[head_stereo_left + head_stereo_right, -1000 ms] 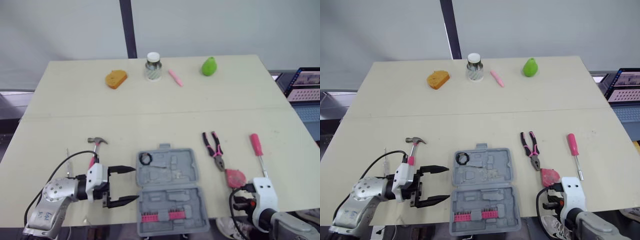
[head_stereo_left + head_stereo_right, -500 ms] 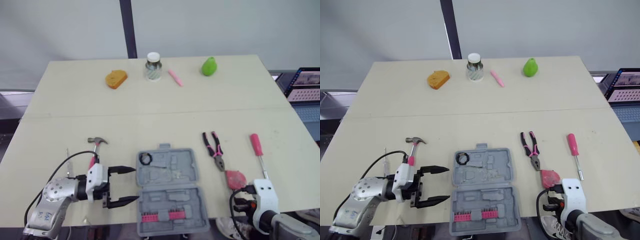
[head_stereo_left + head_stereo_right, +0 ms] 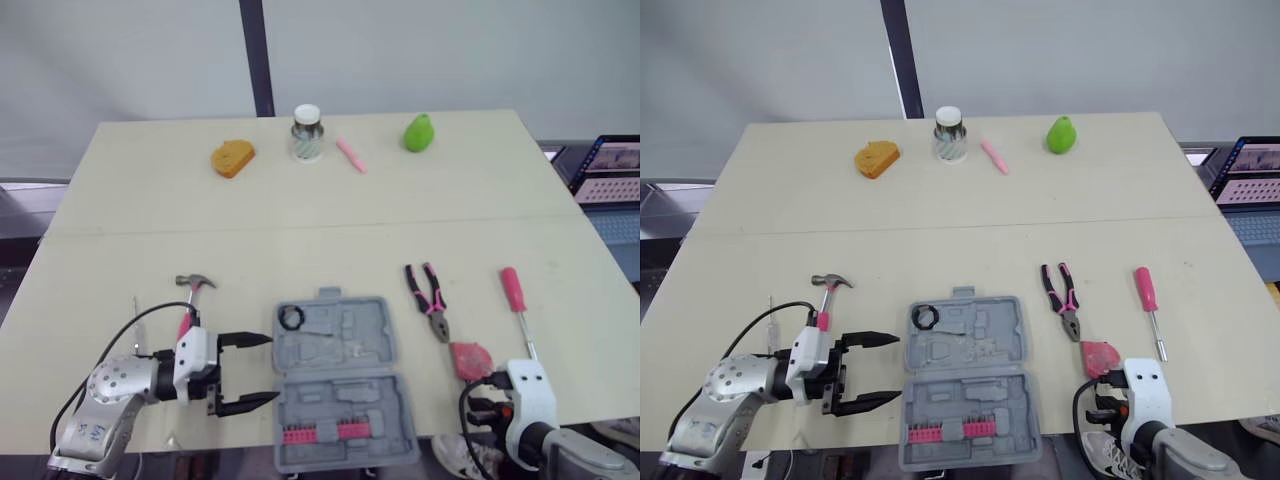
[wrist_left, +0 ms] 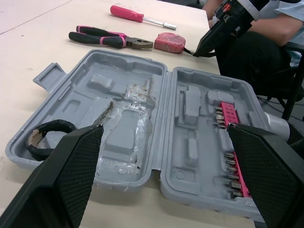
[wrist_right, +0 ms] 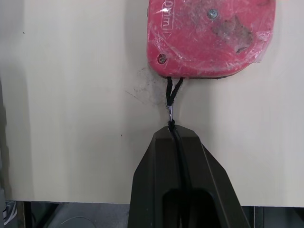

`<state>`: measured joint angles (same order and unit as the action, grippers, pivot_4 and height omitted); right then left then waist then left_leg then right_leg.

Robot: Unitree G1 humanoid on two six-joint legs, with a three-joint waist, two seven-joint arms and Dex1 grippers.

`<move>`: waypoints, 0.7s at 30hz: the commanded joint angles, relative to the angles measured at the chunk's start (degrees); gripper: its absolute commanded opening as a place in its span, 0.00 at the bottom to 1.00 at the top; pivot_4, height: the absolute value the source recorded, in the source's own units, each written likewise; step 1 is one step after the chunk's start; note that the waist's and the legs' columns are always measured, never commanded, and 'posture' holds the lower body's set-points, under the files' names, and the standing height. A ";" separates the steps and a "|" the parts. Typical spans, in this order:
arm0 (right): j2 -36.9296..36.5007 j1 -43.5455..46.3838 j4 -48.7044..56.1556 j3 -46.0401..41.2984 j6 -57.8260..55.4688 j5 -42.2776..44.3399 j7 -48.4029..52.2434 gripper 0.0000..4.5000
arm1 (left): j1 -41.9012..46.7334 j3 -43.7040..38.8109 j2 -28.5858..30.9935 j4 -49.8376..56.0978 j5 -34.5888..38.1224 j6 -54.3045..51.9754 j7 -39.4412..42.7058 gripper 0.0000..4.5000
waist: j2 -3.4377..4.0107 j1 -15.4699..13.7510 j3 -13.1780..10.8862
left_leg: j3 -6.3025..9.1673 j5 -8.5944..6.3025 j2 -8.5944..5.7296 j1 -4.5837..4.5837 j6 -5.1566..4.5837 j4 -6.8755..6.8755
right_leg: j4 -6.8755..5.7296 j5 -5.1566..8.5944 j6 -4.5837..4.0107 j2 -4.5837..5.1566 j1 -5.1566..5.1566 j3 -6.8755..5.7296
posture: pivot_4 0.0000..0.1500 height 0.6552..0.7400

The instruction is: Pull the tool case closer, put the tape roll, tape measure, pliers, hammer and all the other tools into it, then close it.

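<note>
Tool case (image 3: 345, 380) lies open at lower centre of the head view, near the front edge of the counter (image 3: 300, 210). The tape roll (image 3: 292, 318) sits in its upper left pocket. Left pincer (image 3: 262, 370) stands wide just beside the case's left edge, touching nothing. Right pincer (image 5: 173, 137), at lower right, is closed on the black cord (image 5: 171, 95) of the red tape measure (image 3: 470, 357). Recommendation: lift slowly, since the body will likely swing on the cord. Carry it leftward over an empty recess, lower until it rests, then release. Left pincer should steady the case wall.
</note>
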<state>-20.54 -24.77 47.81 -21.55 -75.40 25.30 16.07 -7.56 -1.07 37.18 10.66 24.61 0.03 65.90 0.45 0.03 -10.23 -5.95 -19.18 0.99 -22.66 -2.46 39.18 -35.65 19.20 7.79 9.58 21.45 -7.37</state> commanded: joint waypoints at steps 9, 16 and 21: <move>-0.32 -0.68 2.39 -1.10 -0.66 1.05 0.42 0.00 | -0.18 0.38 -0.02 2.56 0.17 -0.32 -0.77 1.00 | 0.00 -0.01 0.00 | 0.00 0.00 0.00 0.00 0.00 0.00 | 0.00 0.00 0.00 0.00 0.00 0.00 | 1.00 0.47; 0.24 1.18 2.16 -3.21 -2.24 2.69 1.10 0.16 | -0.04 0.53 -0.09 2.83 0.17 -0.51 -0.99 1.00 | 0.00 0.00 0.00 | 0.00 0.00 0.00 0.00 0.00 0.00 | 0.00 0.00 0.00 0.00 0.00 0.00 | 1.00 0.47; -0.39 1.65 3.26 -9.19 -5.61 8.90 5.91 0.70 | 0.38 0.43 -0.14 2.93 0.84 -1.05 -0.93 1.00 | 0.00 -0.01 0.00 | 0.00 0.01 -0.01 0.00 -0.01 0.00 | -0.01 0.00 0.00 -0.01 -0.01 -0.01 | 1.00 0.47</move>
<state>-20.45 -22.92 48.03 -28.05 -79.79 31.39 19.33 -7.28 -0.69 37.16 11.30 24.62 -0.86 65.03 0.44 0.01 -10.22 -5.95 -19.16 0.98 -22.66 -2.48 39.18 -35.65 19.20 7.79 9.57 21.44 -7.37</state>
